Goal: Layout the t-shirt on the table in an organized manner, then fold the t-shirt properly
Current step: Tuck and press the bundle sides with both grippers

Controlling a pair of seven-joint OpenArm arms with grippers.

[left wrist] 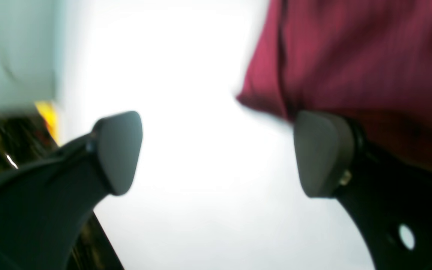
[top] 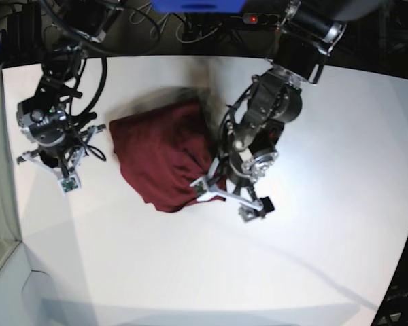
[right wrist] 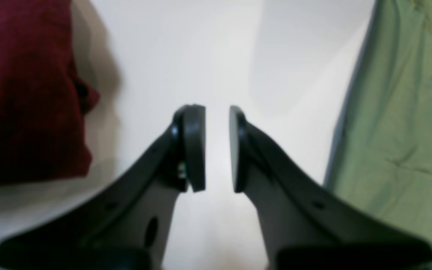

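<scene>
The maroon t-shirt (top: 160, 153) lies in a crumpled heap on the white table (top: 313, 265), left of the middle. My left gripper (top: 228, 198) stands at the heap's lower right edge. In the left wrist view it (left wrist: 219, 153) is wide open over bare table (left wrist: 201, 93), with the t-shirt (left wrist: 351, 56) just behind its right finger (left wrist: 323, 153). My right gripper (top: 51, 166) hovers apart from the shirt, near the table's left edge. Its jaws (right wrist: 216, 148) show only a narrow gap with nothing in it; the t-shirt (right wrist: 24, 93) is off to their left.
A green cloth (right wrist: 399, 112) hangs beyond the table edge beside my right gripper. Cables and dark equipment (top: 190, 20) line the far edge of the table. Both arm bodies stand over the back half of the table.
</scene>
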